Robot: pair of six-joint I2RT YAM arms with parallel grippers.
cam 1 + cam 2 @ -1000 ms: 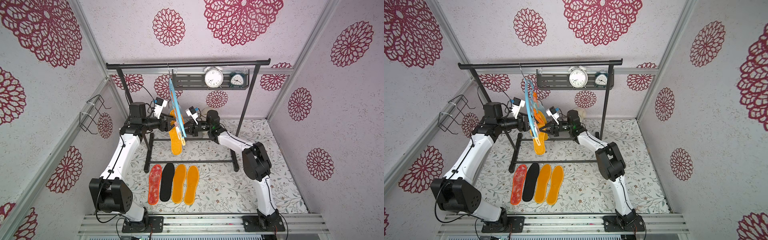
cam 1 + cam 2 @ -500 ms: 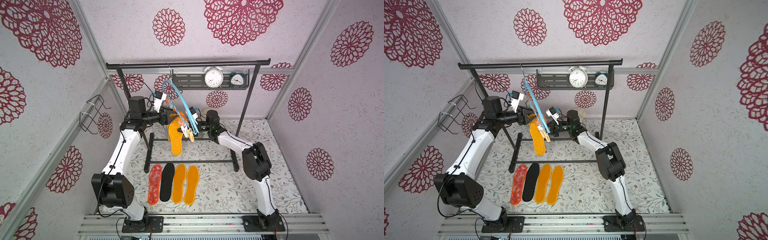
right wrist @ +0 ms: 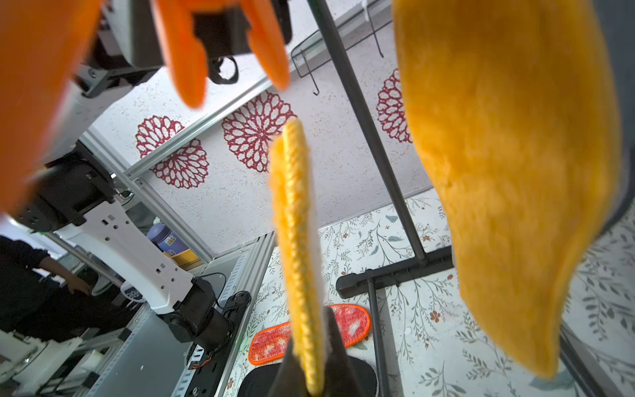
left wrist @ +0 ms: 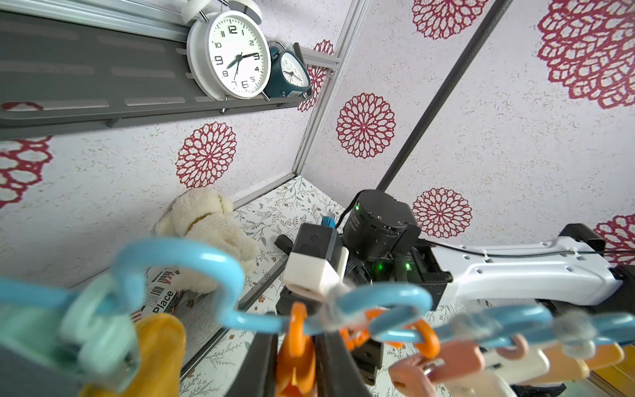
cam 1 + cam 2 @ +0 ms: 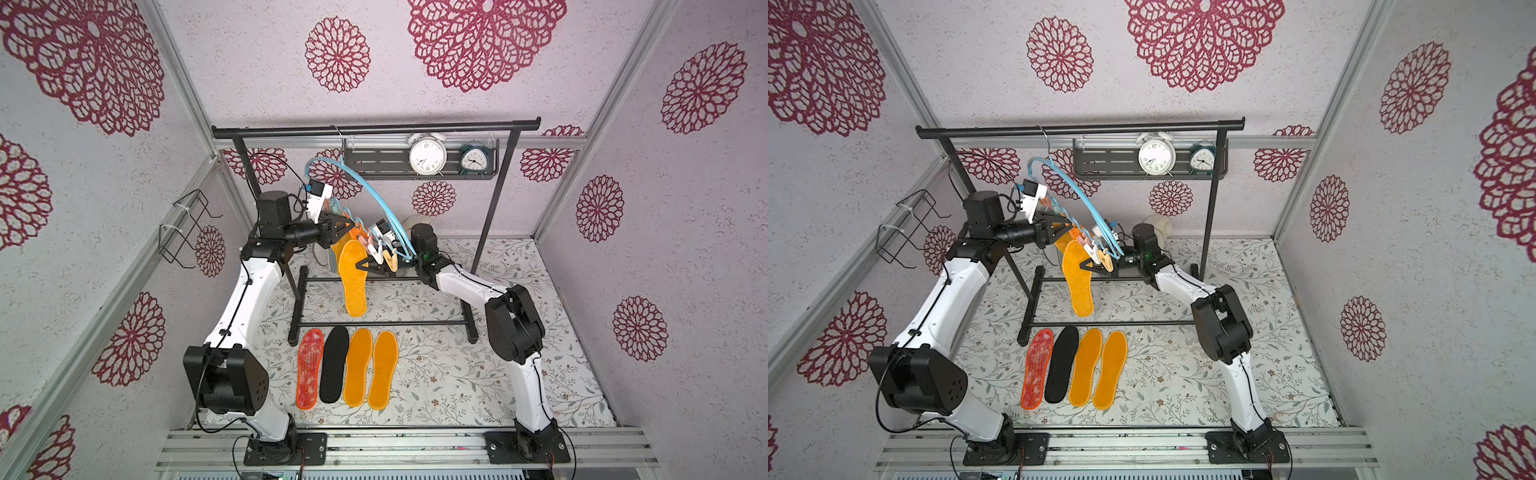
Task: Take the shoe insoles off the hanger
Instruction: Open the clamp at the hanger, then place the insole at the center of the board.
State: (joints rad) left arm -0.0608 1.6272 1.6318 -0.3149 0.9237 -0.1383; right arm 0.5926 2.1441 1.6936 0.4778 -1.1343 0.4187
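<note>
Orange-yellow insole (image 5: 353, 282): out of its peg, below tilted hanger (image 5: 374, 195) under rack rod (image 5: 415, 126); right pincer (image 3: 314, 354): clamped on its edge; left pincer (image 4: 293, 343): pinching orange peg (image 4: 294, 367); risk: peg slipping shut mid-pull, hanger dragged off rod, insole dropped askew.

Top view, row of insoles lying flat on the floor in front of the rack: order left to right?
mottled red insole → black insole → orange insole → last orange insole
</note>
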